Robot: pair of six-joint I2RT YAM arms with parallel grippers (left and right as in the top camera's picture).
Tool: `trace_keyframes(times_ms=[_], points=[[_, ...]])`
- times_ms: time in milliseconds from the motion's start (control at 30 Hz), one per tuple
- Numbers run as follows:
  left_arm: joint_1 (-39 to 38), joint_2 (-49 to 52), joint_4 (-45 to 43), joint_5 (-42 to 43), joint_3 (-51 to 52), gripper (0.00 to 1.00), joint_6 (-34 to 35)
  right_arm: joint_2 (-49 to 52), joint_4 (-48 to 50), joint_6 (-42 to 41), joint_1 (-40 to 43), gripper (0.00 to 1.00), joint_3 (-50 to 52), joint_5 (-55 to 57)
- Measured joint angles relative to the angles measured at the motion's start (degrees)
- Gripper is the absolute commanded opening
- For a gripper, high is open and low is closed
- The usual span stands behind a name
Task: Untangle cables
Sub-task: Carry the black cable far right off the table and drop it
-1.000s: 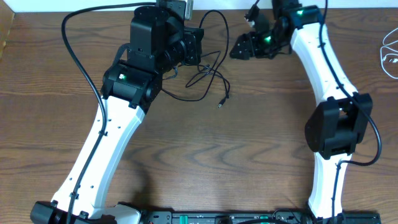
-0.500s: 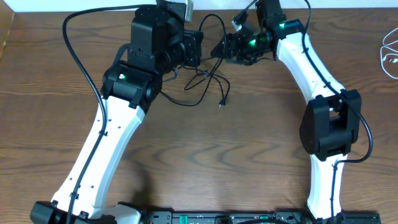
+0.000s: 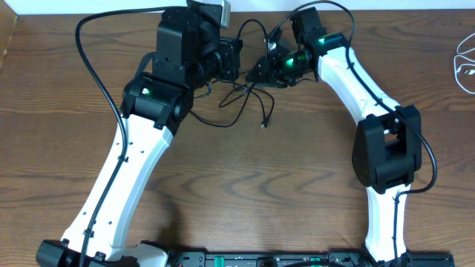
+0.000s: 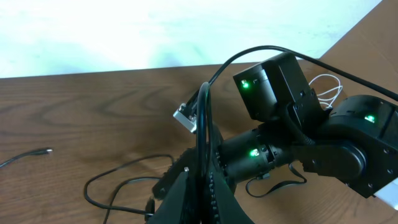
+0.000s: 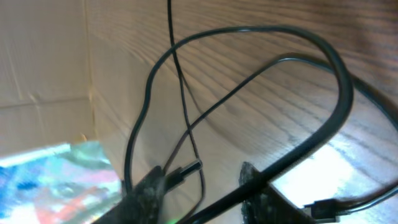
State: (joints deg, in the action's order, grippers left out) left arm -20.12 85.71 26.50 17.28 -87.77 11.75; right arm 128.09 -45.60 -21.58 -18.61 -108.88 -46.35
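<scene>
The black cable (image 3: pixel 251 95) lies in loose loops on the table at the back centre, with a plug end (image 3: pixel 263 124) toward the front. My left gripper (image 3: pixel 236 61) is shut on a strand of it, which runs up from the jaws (image 4: pixel 202 190) in the left wrist view. My right gripper (image 3: pixel 261 73) is open right beside the left one, over the loops. In the right wrist view its fingers (image 5: pixel 202 177) straddle a black plug (image 5: pixel 186 168) and thin strands. The white cable (image 3: pixel 463 64) lies apart at the far right edge and also shows in the left wrist view (image 4: pixel 324 87).
The table's back edge and a white wall run just behind both grippers. The two arms are close together at the back centre. A cardboard box edge (image 3: pixel 6 33) stands at the far left. Thick black arm wires (image 3: pixel 93 67) arc over the left arm.
My right arm has swung left from the back right, bringing its gripper up to the cable loops next to the left gripper. The left arm has stayed in place.
</scene>
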Motion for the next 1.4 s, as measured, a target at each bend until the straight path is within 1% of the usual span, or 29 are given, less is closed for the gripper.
trace_keyframes(times_ms=[233, 433, 533, 667, 767, 900, 1033, 1233, 1400], points=[[0.3, 0.0, 0.1, 0.0, 0.0, 0.08, 0.0, 0.0, -3.5, 2.3, 1.2, 0.01, 0.3, 6.2], [2.0, 0.0, 0.9, -0.7, 0.0, 0.07, 0.0, -1.4, -7.7, 6.0, 6.3, 0.01, 0.7, 10.6], [3.2, 0.0, 2.0, -0.9, 0.0, 0.07, 0.0, -5.5, -9.4, 7.6, 10.1, 0.01, 1.2, 14.9], [4.3, 0.0, 3.1, -1.1, 0.0, 0.08, 0.0, -14.4, -9.4, 8.6, 14.9, 0.01, 1.3, 19.9], [4.7, 0.0, 3.7, -1.1, 0.0, 0.07, 0.0, -21.6, -8.9, 9.1, 18.9, 0.01, 1.2, 21.9], [4.8, 0.0, 3.8, -1.1, 0.0, 0.07, 0.0, -28.0, -8.8, 9.3, 23.5, 0.01, 0.9, 23.2], [4.7, 0.0, 3.9, -1.1, 0.0, 0.07, 0.0, -30.8, -8.6, 9.7, 26.5, 0.01, 0.9, 23.9], [4.7, 0.0, 4.7, -1.1, 0.0, 0.08, 0.0, -32.9, -5.7, 11.7, 29.4, 0.01, 0.9, 24.8], [4.7, 0.0, 4.7, -1.1, 0.0, 0.08, 0.0, -35.7, -5.7, 12.5, 36.0, 0.01, -1.0, 25.2]])
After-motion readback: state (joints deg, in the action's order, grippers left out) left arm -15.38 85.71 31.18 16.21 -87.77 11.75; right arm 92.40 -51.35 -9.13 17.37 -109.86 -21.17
